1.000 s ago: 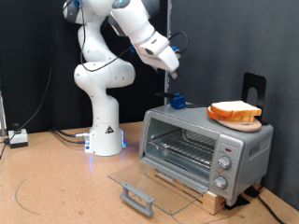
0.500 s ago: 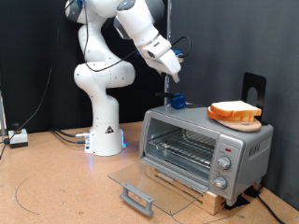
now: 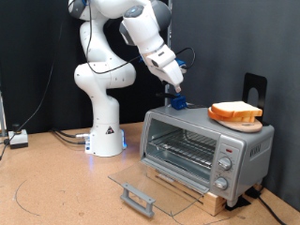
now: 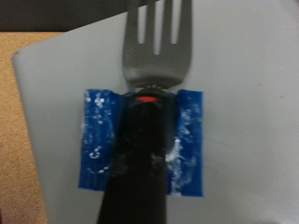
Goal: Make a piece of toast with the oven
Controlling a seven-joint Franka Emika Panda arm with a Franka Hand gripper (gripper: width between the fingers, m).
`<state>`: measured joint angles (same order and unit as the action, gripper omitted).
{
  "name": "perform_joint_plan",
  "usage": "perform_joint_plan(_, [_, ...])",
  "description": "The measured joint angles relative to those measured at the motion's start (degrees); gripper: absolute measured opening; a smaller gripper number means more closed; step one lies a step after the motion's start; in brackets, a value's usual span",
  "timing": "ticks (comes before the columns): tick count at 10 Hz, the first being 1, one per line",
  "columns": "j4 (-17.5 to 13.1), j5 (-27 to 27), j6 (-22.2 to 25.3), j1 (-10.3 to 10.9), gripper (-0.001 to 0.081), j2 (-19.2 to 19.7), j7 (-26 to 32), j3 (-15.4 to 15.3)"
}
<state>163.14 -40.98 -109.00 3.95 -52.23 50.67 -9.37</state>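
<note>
Resting on another slice of bread on a wooden board on the roof of the oven (image 3: 208,148), toward the exterior view's right, the piece of toast (image 3: 235,111) looks light, soft and easy to crumble, so I judge it wants support from under its flat face or a gentle push against the firmer crust rather than a hard squeeze. The oven door (image 3: 153,188) lies folded down flat, with the wire rack (image 3: 187,149) bare inside. The gripper (image 3: 172,90) hangs above the oven roof's far left corner, well apart from the toast. In the wrist view a blue holder supports the dark handle of a fork (image 4: 149,56), whose tines point out over the grey roof. The fork is stiff and smooth metal, so bread riding on it could slide off if tipped.
</note>
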Motion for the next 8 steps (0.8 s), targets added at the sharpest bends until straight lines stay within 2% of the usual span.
perform_joint_plan(4, [0.43, 0.00, 1.67, 0.53, 0.0809, 0.06, 2.21, -0.35])
perform_joint_plan(8, [1.72, -0.51, -0.52, 0.56, 0.0809, 0.06, 2.03, -3.43])
